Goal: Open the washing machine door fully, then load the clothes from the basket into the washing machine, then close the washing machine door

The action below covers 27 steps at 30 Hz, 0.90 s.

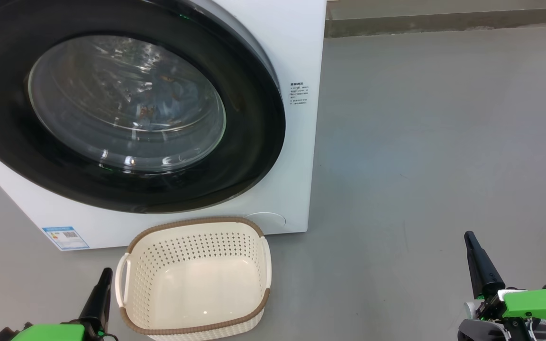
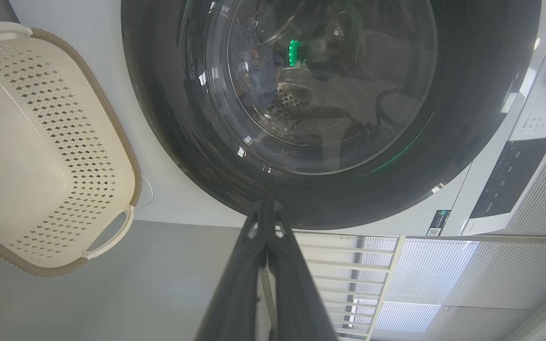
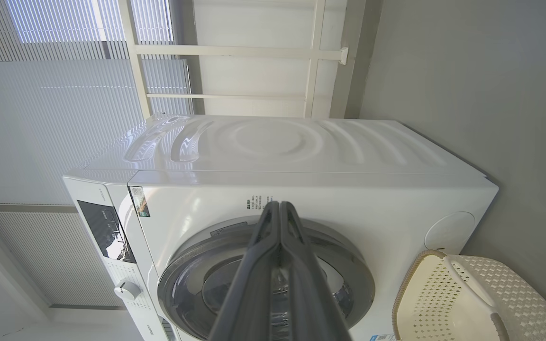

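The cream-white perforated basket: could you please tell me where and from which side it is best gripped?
Probably the left side handle of the cream-white perforated plastic basket: a thin loop standing off the wall, so a finger fits through. Come from above on the robot's left; the basket stands upright and empty, that handle exposed.

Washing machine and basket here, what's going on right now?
Nothing is being handled. The door is closed, with blue clothes visible inside through it. The basket stands empty on the floor before the washing machine. The left end effector and right end effector hang shut, low and apart from everything.
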### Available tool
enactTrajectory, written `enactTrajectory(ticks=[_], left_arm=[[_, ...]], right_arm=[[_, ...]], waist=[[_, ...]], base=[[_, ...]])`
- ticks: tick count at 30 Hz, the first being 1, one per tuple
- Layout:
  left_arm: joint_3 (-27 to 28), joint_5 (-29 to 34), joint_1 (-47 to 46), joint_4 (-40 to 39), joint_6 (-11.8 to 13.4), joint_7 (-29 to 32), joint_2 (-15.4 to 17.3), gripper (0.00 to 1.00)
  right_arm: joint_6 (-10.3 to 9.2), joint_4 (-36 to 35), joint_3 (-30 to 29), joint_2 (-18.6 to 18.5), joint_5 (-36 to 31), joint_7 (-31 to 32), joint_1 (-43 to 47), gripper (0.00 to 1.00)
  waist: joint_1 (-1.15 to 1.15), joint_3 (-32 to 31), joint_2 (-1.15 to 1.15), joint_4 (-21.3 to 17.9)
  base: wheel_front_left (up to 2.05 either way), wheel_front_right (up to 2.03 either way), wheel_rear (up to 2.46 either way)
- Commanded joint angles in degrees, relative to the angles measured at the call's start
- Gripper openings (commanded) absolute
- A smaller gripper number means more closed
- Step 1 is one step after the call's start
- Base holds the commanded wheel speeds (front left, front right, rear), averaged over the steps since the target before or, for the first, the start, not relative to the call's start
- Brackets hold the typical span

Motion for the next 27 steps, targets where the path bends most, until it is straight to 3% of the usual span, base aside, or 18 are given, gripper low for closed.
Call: enactTrajectory(ticks=[1, 27], left_arm=[[2.0, -0.5, -2.4, -1.6, -0.2, 0.4, 0.7, 0.00], [2.0, -0.5, -2.4, -1.6, -0.2, 0.3, 0.7, 0.00]], right_arm=[[0.09, -1.7, 1.3, -0.2, 0.2, 0.5, -0.3, 0.00], [0.09, -1.7, 1.3, -0.2, 0.2, 0.5, -0.3, 0.00]], waist=[[0.00, 0.0, 0.00, 0.0], [0.00, 0.0, 0.00, 0.0]], base=[[0.00, 0.00, 0.00], [0.00, 0.00, 0.00]])
